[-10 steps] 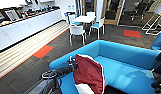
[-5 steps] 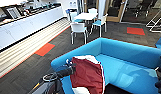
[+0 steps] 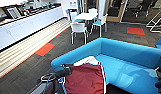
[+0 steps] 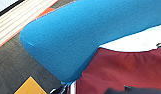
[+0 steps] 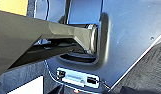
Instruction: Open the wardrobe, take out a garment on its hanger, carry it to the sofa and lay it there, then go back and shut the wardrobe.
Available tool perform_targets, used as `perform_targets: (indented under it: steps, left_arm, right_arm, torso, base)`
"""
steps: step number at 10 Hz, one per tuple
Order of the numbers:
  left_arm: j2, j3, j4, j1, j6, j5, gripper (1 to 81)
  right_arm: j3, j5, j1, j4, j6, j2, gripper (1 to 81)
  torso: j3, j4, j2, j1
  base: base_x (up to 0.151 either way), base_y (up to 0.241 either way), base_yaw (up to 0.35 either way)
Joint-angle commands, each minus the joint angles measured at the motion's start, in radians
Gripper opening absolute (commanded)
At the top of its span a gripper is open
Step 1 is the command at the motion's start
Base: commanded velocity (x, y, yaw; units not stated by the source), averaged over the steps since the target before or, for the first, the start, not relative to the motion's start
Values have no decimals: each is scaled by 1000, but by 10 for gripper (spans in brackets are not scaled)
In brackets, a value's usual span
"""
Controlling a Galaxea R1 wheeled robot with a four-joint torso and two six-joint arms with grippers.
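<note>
the jacket (image 3: 83, 78) is free of the left pincer (image 3: 63, 71) at six o'clock, draped over the sofa (image 3: 126, 53) arm, white sleeve on the cushion. lay it well: grip it, carry it toward three o'clock over the seat, lower, then release. right pincer: cannot tell.

Office kitchen and dining corner on dark carpet

A long run of white cabinets (image 3: 26, 27) lines the wall, its dark counter crowded with small items too blurred to name. Beside it lies a pale striped floor strip (image 3: 28, 48), then dark grey carpet (image 3: 41, 67) with an orange patch (image 3: 45, 49) near the strip and a red patch (image 3: 135, 31) farther off. A white table (image 3: 86, 16) stands among white chairs, one chair (image 3: 78, 28) nearest, another (image 3: 101, 22) with a blue seat. Behind are wooden door frames (image 3: 118, 12) and dark glass.
</note>
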Motion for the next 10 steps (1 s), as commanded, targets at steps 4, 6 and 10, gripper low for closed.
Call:
perform_targets:
  steps: [4,6,10]
  left_arm:
    - [-108,141,14,52,18,-57,811]
    - [-238,397,5,165,18,-128,811]
    - [-446,744,26,336,49,-344,811]
  right_arm:
    - [7,-70,-6,1,0,8,811]
    - [7,-71,1,3,0,7,811]
    - [7,-70,5,3,3,10,811]
  torso:
    - [0,0,0,0]
    - [0,0,0,0]
    - [0,0,0,0]
  base:
    - [0,0,0]
    - [0,0,0]
    - [0,0,0]
